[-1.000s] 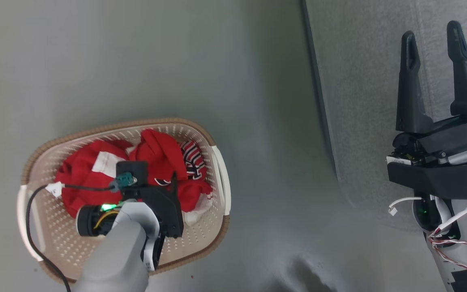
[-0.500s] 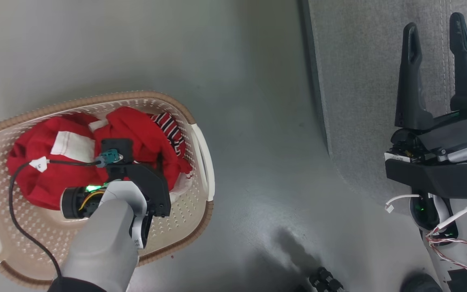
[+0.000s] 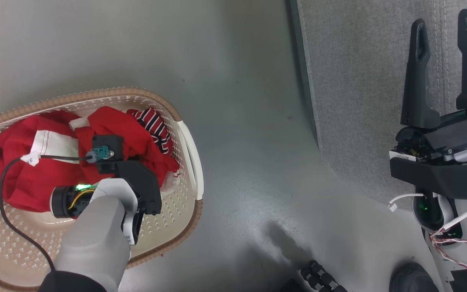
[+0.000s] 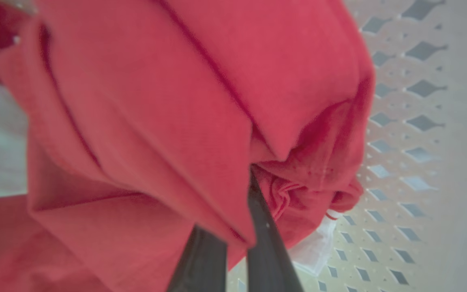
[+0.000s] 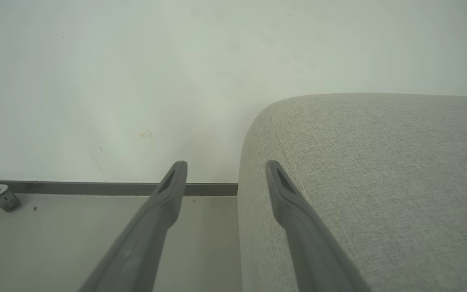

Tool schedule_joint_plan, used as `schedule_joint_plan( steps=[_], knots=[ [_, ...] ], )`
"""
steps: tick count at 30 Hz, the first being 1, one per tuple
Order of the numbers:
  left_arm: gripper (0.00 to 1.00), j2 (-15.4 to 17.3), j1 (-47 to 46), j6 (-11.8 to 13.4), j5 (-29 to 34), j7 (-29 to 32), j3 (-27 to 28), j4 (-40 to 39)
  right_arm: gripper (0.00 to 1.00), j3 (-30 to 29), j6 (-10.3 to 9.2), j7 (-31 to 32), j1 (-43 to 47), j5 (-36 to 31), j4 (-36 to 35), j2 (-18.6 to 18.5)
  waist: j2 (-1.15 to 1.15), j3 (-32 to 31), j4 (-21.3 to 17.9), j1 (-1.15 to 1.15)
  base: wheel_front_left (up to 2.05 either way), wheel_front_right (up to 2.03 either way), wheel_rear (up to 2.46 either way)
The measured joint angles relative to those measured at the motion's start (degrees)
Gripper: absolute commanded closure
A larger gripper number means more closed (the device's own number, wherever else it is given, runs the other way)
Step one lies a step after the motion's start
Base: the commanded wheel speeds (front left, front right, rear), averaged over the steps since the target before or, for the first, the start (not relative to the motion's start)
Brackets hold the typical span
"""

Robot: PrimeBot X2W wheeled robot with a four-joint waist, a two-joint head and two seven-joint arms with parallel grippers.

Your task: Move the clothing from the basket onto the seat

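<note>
1. At the far left, the basket (image 3: 136,92) stands on the floor (image 3: 249,101). The edge of the head view cuts off its left part, and its brown rim and white handle face the open floor.
2. The clothing (image 3: 22,178) lies heaped inside the basket. It is red, with a striped piece at the right side of the heap.
3. The left claw (image 4: 235,227) reaches down into this heap from above. In the left wrist view its two fingers stand close together with a fold of red fabric pinched between them, so it is closed on the clothing. The perforated basket wall is just beside them.
4. Between the basket and the seat (image 3: 359,101) we see a broad strip of open floor.
5. The rounded edge of the seat runs down the head view, and its grey top offers wide room.
6. The right claw (image 3: 442,24) hovers above the seat near that edge. Its fingers are spread wide and hold nothing, and it is well apart from the clothing.
</note>
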Motion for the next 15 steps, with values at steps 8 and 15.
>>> schedule_joint_plan(
  steps=[8,15],
  knots=[
    [1.00,-0.31,-0.12,-0.59,-0.35,-0.62,-0.15,1.55,0.00,-0.70,0.49,0.00,0.03,-0.05,0.19,0.00,0.00,-0.53,0.84,0.00,0.00,0.00,0.00],
    [1.00,-0.44,-0.01,-1.58,-0.48,-2.78,-0.15,1.81,0.00,-1.68,1.01,0.00,0.76,-0.08,1.54,-0.21,0.00,-1.97,2.10,0.00,0.00,0.00,0.00]
  ],
)
